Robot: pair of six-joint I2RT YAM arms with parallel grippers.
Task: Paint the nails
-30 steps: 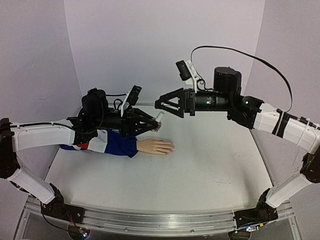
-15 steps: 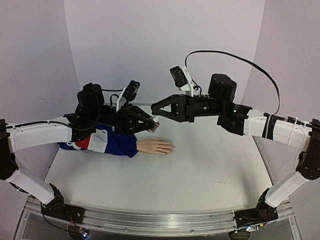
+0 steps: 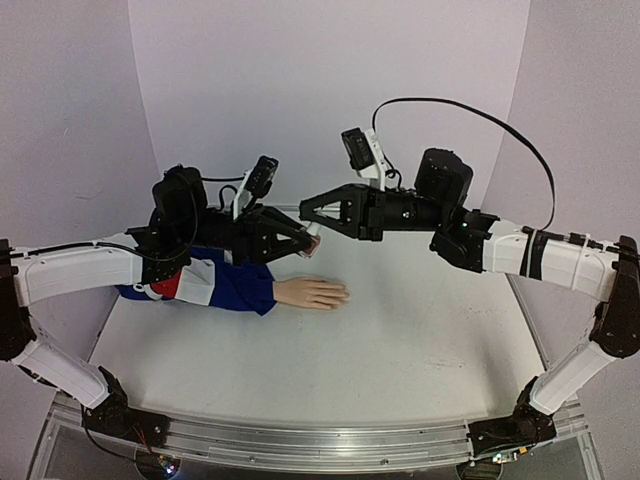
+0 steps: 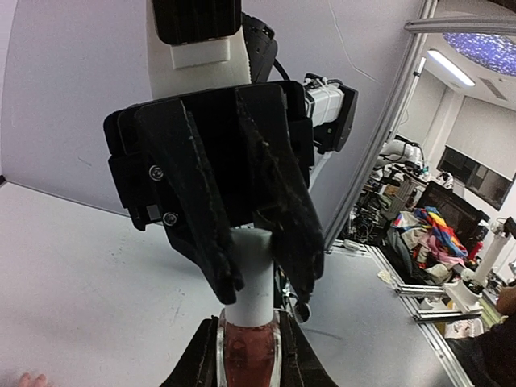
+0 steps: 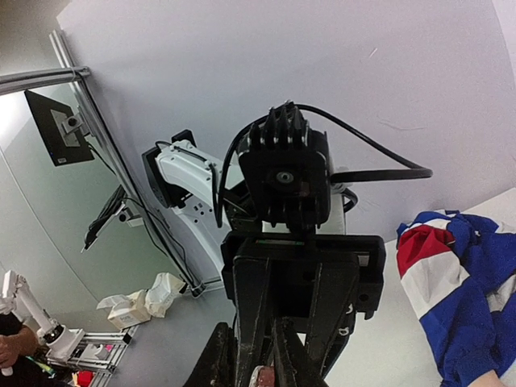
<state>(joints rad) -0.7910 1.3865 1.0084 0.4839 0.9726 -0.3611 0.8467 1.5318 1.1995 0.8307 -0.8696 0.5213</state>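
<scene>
- Right gripper (image 4: 270, 289): open around the white cap (image 4: 251, 308) of the pink bottle (image 4: 248, 355), in the air above the table (image 3: 400, 340).
- Left gripper (image 3: 298, 243): clamped on the body of that bottle, facing the right one.
- Nails (image 3: 342, 294): at the fingertips of the mannequin hand (image 3: 310, 293), flat on the table below both grippers, well apart from them.
- Twist the cap around its own axis only, with no side pull, so as not to drag the bottle out of the left grip.
- Once loose, draw the brush straight out; probably better to tip the bottle mouth upward first, against spilling.
</scene>
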